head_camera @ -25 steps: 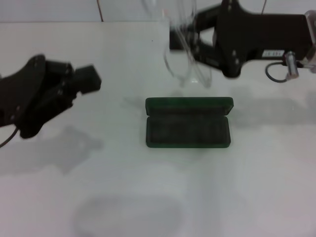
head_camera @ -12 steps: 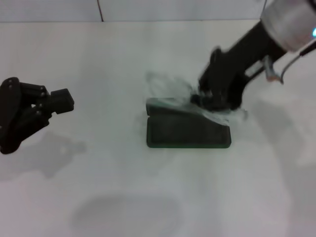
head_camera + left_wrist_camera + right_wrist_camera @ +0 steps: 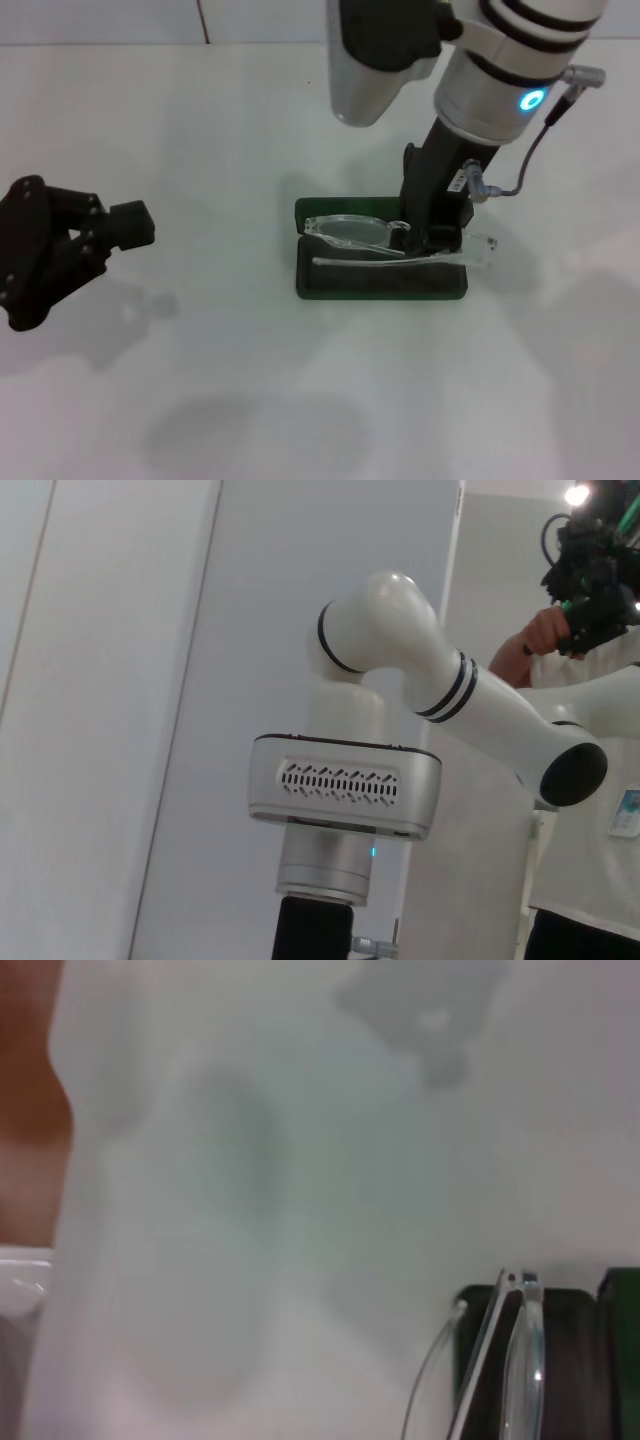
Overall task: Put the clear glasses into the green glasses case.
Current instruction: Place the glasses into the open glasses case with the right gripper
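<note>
We see our right gripper (image 3: 440,238) clamped on the glasses (image 3: 365,238), lying lengthwise across the open case (image 3: 380,283); one end overhangs its right edge. Left gripper (image 3: 125,225) parked aside, fingers unclear.

The right arm comes down from the top of the head view, right of centre, its white wrist pointing steeply downward and its black right pincer (image 3: 437,235) low near the frame's middle. The left pincer (image 3: 128,224) sits parked at the left edge.
</note>
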`<state>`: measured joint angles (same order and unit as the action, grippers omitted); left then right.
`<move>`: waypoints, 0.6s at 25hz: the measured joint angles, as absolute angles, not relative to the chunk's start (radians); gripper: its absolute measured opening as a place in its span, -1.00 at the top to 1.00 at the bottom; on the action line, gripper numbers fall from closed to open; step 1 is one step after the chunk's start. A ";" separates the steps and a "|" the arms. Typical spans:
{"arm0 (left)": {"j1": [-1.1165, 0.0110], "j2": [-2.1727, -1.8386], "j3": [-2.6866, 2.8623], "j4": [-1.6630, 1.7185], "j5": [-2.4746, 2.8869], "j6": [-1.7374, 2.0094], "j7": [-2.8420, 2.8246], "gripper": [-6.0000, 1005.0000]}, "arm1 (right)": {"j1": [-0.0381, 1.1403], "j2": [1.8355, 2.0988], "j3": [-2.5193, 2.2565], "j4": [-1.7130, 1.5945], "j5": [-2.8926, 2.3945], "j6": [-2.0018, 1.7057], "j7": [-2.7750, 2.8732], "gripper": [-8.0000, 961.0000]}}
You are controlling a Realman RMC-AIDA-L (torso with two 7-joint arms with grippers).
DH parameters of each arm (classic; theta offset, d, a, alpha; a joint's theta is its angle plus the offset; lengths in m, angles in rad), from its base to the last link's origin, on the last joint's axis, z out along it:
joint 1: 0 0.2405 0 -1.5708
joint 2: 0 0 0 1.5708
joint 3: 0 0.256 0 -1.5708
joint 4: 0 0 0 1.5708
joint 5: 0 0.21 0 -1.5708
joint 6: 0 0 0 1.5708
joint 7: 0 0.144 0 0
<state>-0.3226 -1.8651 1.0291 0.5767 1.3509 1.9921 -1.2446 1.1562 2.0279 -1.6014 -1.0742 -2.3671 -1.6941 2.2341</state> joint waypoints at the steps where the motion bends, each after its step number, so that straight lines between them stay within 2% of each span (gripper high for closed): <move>1: -0.321 -1.864 1.025 0.577 1.358 1.992 -1.245 0.90 | 1.157 2.028 -1.614 -1.073 -2.369 -1.685 2.234 0.73; 15: -0.327 -1.876 1.017 0.603 1.500 1.963 -1.199 0.90 | 1.137 2.028 -1.859 -1.062 -2.400 -1.446 2.247 0.72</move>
